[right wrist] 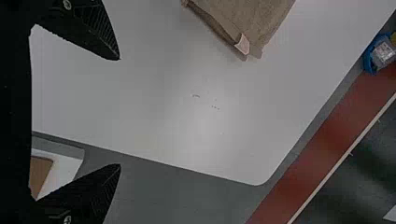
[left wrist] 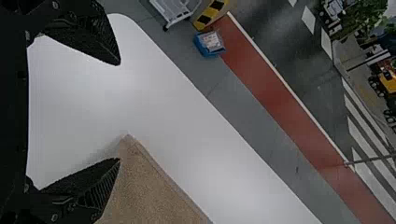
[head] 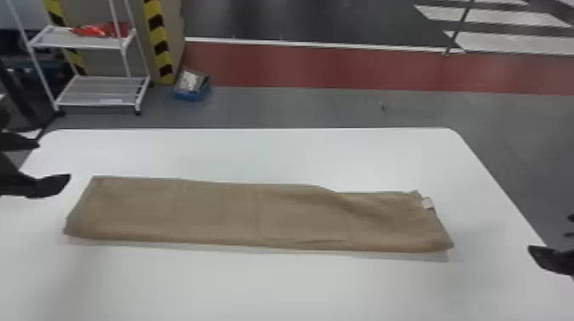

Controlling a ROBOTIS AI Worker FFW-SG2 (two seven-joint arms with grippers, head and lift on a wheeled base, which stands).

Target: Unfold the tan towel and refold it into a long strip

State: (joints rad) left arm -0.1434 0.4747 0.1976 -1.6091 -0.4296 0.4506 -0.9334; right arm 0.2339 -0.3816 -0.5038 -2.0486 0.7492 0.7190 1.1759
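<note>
The tan towel [head: 256,215] lies across the white table as a long folded strip, its right part a little narrower and wrinkled, with a small white tag at the right end. Off the strip's left end is my left gripper [head: 53,165], its fingers spread. In the left wrist view that gripper [left wrist: 119,112] stands open near a corner of the towel [left wrist: 149,191]. My right gripper [head: 551,258] is at the right edge, apart from the towel. The right wrist view shows this gripper [right wrist: 120,112] open and holding nothing, with the tagged end of the towel [right wrist: 252,21] farther off.
The white table [head: 265,153] has bare surface behind and in front of the towel. Beyond it on the floor stand a white shelf cart [head: 102,91] and a blue bin [head: 191,94], near a post with yellow and black stripes.
</note>
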